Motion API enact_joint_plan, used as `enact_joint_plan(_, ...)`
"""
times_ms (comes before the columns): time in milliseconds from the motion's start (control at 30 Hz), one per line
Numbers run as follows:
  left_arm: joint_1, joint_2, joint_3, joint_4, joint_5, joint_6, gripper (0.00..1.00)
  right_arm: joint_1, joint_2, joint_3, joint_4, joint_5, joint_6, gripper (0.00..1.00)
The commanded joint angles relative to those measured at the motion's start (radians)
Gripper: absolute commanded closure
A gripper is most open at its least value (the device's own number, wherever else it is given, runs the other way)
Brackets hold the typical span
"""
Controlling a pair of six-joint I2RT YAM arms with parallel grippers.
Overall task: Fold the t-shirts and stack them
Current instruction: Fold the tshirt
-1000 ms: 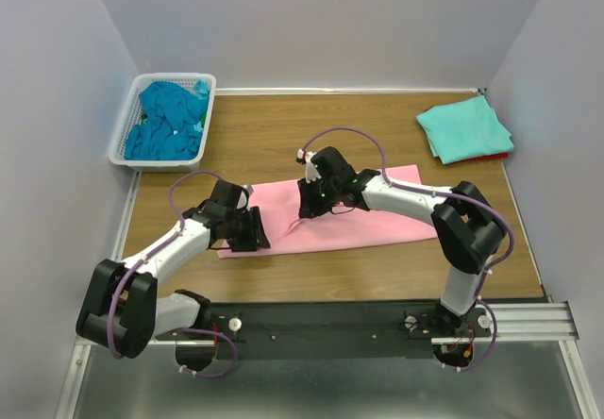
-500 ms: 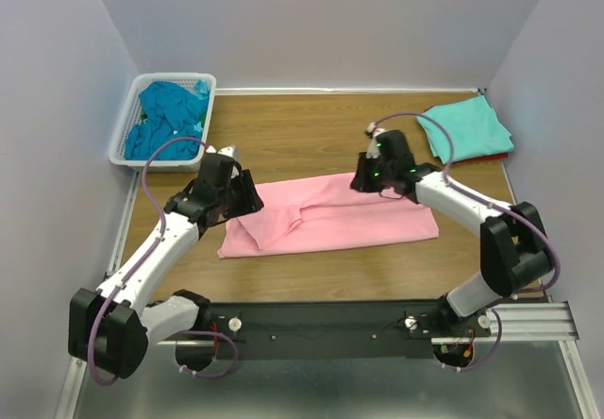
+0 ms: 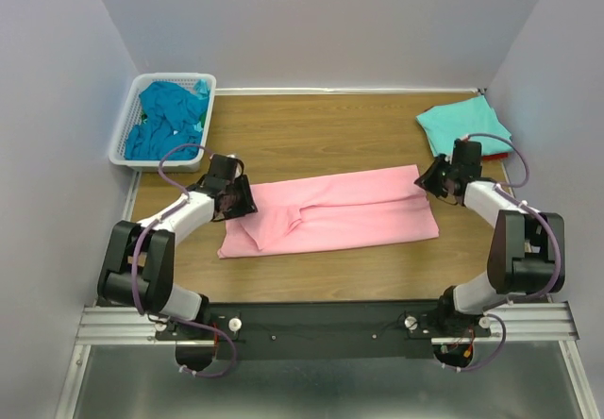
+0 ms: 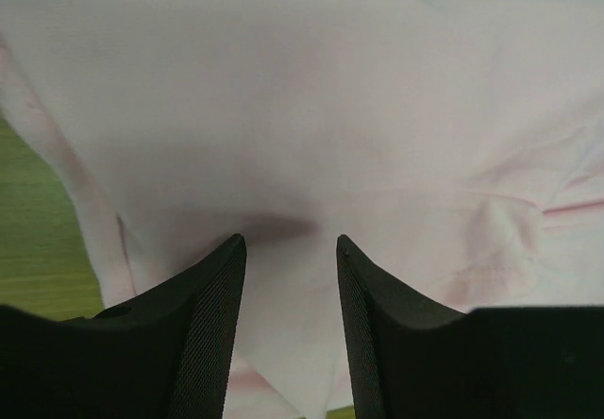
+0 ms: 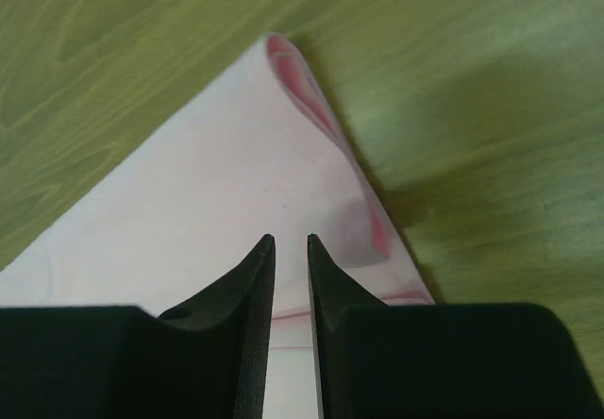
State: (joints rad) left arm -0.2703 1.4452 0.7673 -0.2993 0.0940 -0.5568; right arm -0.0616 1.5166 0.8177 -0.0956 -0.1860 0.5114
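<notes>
A light pink t-shirt (image 3: 340,213) lies as a long folded strip across the middle of the table. My left gripper (image 3: 247,199) hovers low over its left end. In the left wrist view that gripper (image 4: 291,240) is open, with pink cloth (image 4: 311,108) beneath it and nothing between the fingers. My right gripper (image 3: 427,178) sits at the strip's far right corner. In the right wrist view its (image 5: 291,238) jaws stand a narrow slit apart above the pink corner (image 5: 283,108), clamping nothing. A folded aqua t-shirt (image 3: 464,128) lies on a red one (image 3: 493,158) at back right.
A white lattice basket (image 3: 121,145) at the back left holds crumpled teal-blue t-shirts (image 3: 170,117). Bare wood (image 3: 311,126) shows behind the pink strip and in front of it. The side walls stand close to the table's left and right edges.
Both arms have spread apart. The right gripper swept from the strip's middle to its right corner. The left gripper moved back to the left end. The pink shirt lies about as long as before.
</notes>
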Motion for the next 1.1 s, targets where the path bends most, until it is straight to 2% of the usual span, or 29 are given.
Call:
enact_joint_plan(0,0.069,0.032,-0.057,0.078,0.024,0.031,0.49,-0.04,0.037,-0.071,0.077,-0.064,0.073,0.73)
enact_joint_plan(200,0.134,0.099,-0.066,0.109,0.099,0.057,0.49,-0.112,0.057,-0.16,0.119,-0.082,0.104,0.73)
enact_joint_plan(367,0.14,0.032,-0.049,0.103,0.093,0.066,0.49,-0.118,-0.035,-0.173,0.114,-0.093,0.098,0.73)
enact_joint_plan(600,0.137,-0.129,-0.034,0.068,0.088,0.101,0.43,-0.07,-0.101,-0.127,0.12,-0.328,0.039,0.72)
enact_joint_plan(667,0.131,-0.166,-0.04,0.055,0.113,0.094,0.43,-0.026,-0.108,-0.112,0.135,-0.398,0.041,0.72)
enact_joint_plan(733,0.099,-0.204,-0.052,0.043,0.124,0.089,0.44,0.113,-0.099,-0.091,0.169,-0.452,0.065,0.72)
enact_joint_plan(800,0.044,-0.209,-0.059,0.023,0.131,0.089,0.44,0.202,-0.073,-0.074,0.213,-0.478,0.096,0.7)
enact_joint_plan(967,-0.021,-0.171,-0.118,-0.024,0.185,0.093,0.46,0.503,0.123,-0.006,0.456,-0.527,0.286,0.69)
enact_joint_plan(1067,-0.024,-0.143,-0.137,-0.037,0.181,0.09,0.46,0.594,0.224,0.072,0.572,-0.527,0.383,0.69)
